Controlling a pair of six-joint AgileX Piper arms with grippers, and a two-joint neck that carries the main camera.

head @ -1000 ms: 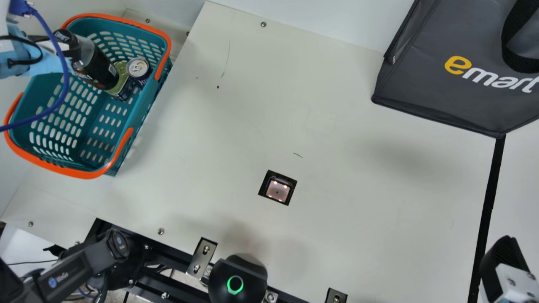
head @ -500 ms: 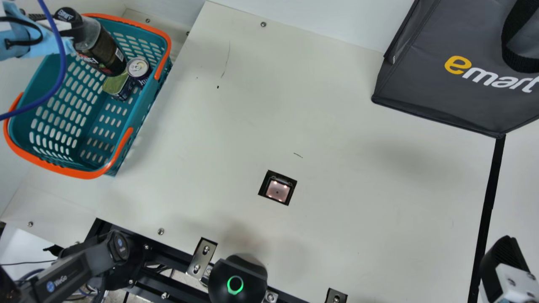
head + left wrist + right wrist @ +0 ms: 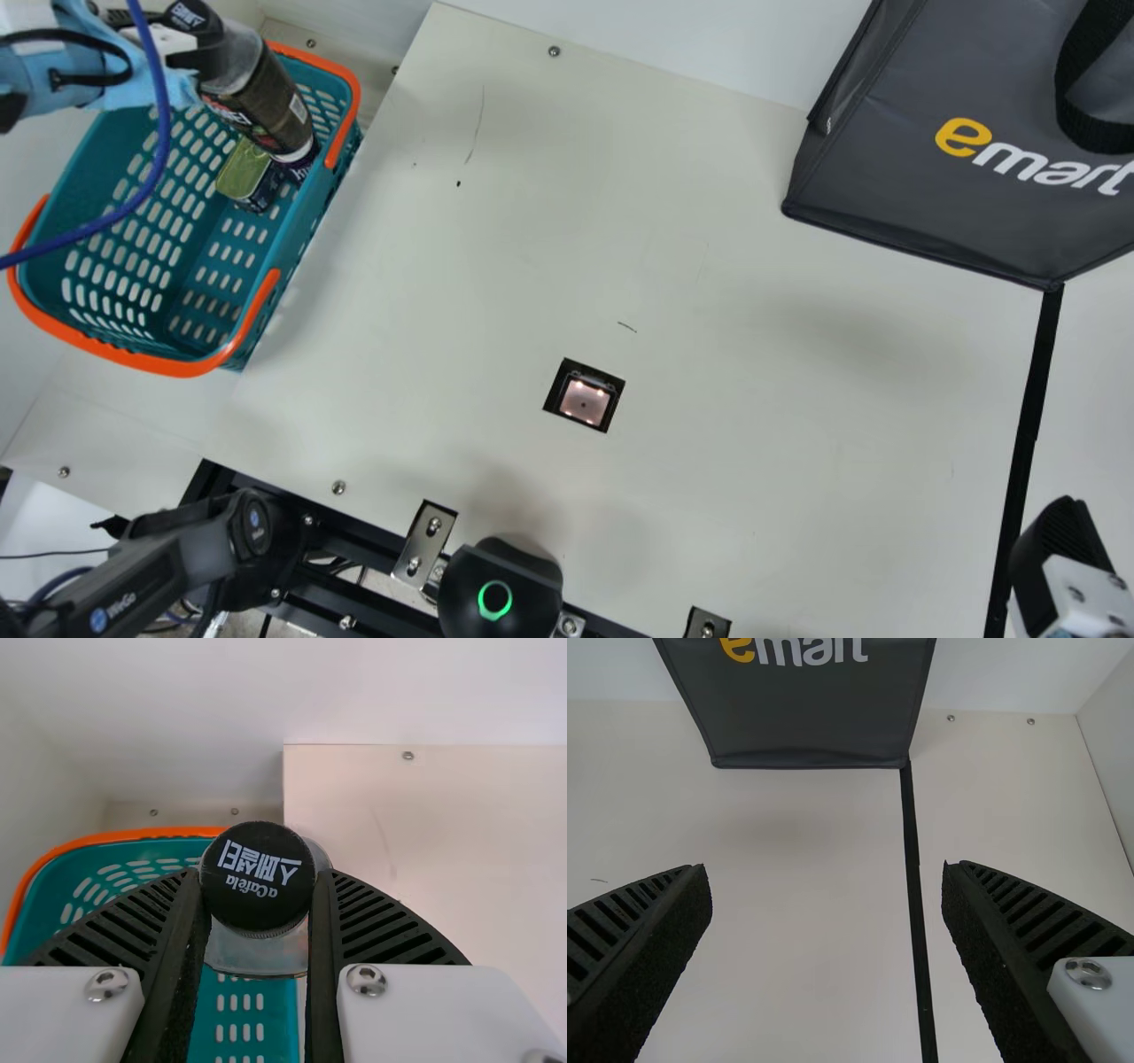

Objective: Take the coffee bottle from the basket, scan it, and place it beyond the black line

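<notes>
Leftmost in the main view, the teal basket (image 3: 133, 359) sat with its orange rim and handles, a blue cable (image 3: 162, 115) curving across it. Near its upper end, the left gripper (image 3: 183, 44) had its fingers closed on the neck of the coffee bottle (image 3: 266, 102), just below the cap. Tilted, the bottle lay within the basket's outline there, though its height above the basket floor was hard to tell. That view gave its dark side label with a pale printed patch; the left wrist view looked down on the black cap (image 3: 257, 875), with white print upside down on top, and the clear shoulder under it. By the bottle's base stood a green-topped can (image 3: 244, 171) and a dark can (image 3: 306, 167) with pale lettering, partly hidden. Toward the middle, the scanner (image 3: 585, 400) glowed pinkish in its dark square. Farther right came the grey bag (image 3: 921, 186) with yellow and white lettering, cut off at the side in the main view and at the top in the right wrist view. From its corner ran the black line (image 3: 1030, 416), and beside that the right gripper (image 3: 1059, 532) had its fingers wide apart, holding nothing.
</notes>
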